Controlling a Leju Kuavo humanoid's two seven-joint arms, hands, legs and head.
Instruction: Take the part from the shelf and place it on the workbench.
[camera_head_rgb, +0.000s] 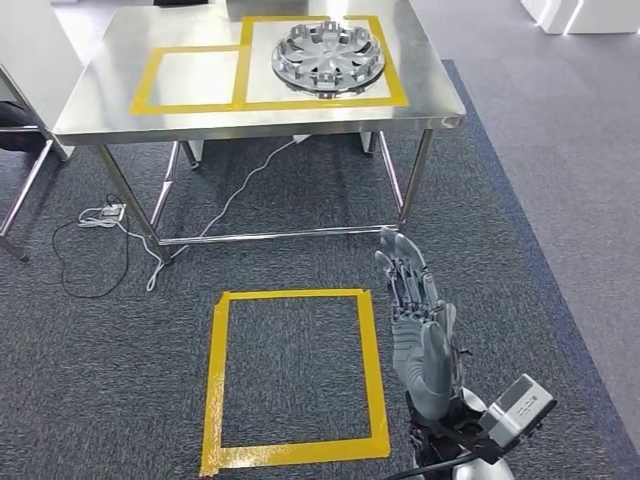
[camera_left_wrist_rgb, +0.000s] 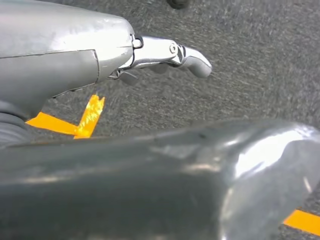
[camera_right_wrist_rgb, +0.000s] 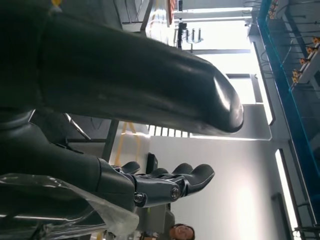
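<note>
Part (camera_head_rgb: 329, 56), silver wheel cover, lies flat on bench (camera_head_rgb: 113, 105), inside larger yellow tape frame, right of smaller frame. Looks done. Right hand (camera_head_rgb: 417, 325) well short of bench, above carpet, fingers straight, apart, holding nothing. Left hand (camera_left_wrist_rgb: 113, 55) over carpet, one finger extended, rest hidden, probably empty. Part likely light, stiff, thin plastic, slick; take by rim, both sides

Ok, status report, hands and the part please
Right hand raised, holding nothing. Left hand low over carpet, holding nothing. Wheel cover on workbench. Nothing in the way.
</note>
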